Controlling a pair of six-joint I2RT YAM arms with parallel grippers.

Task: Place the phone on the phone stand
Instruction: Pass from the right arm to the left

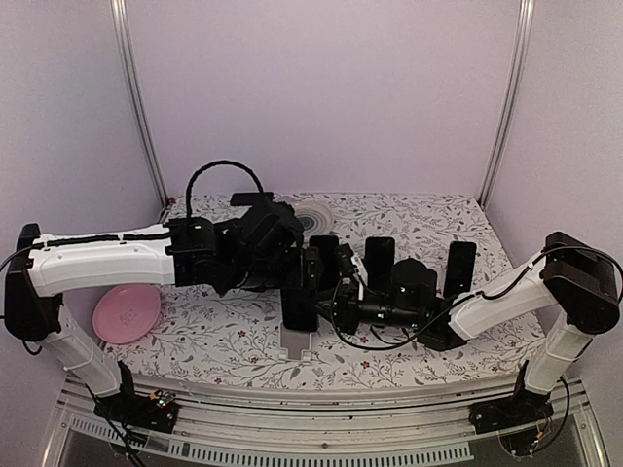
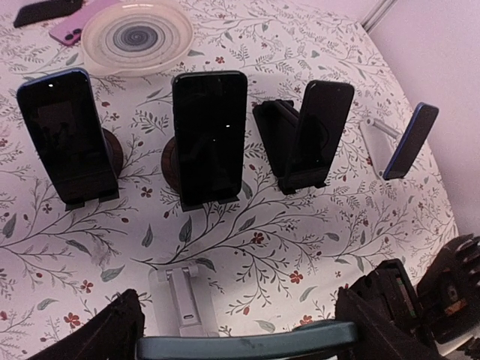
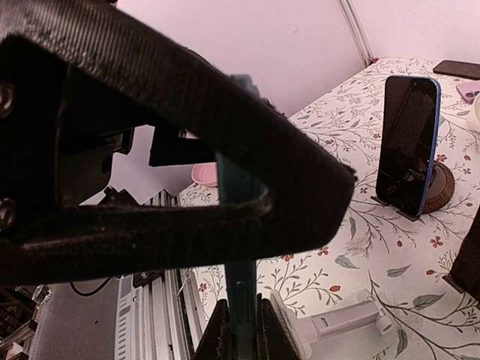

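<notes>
- Phone (image 2: pixel 247 341) hung edge-up over the white stand (image 2: pixel 184 304). I could not see whether its lower edge touched the stand, and it was not seated. My right gripper (image 3: pixel 240 334) was clamped on its thin teal side. That narrow pinch worried me most: any twist, and the phone could pivot or slip out between the pads.
- My left gripper (image 2: pixel 247 321) was spread wide, one finger (image 2: pixel 112 334) at each long side of the phone. I could not tell whether they pressed on it or merely flanked it. If they were touching while the right arm moved, the two arms could pull against each other and wrench the phone askew.
- To my eye the stand looked light and merely set on the table (image 2: pixel 300 247). If the phone came down tilted or off-centre, it could catch the backrest and shove the stand along or tip it.
- I judged the front lip shallow. Letting go before the bottom edge sat behind it could send the phone sliding forward onto the table.
- Both wrists crowded one spot, and the left finger blocked much of the right wrist's view, so alignment was hard to check.
- Other phones stood on stands just behind. A careless retreat could knock the nearest one (image 2: pixel 208 135).
</notes>
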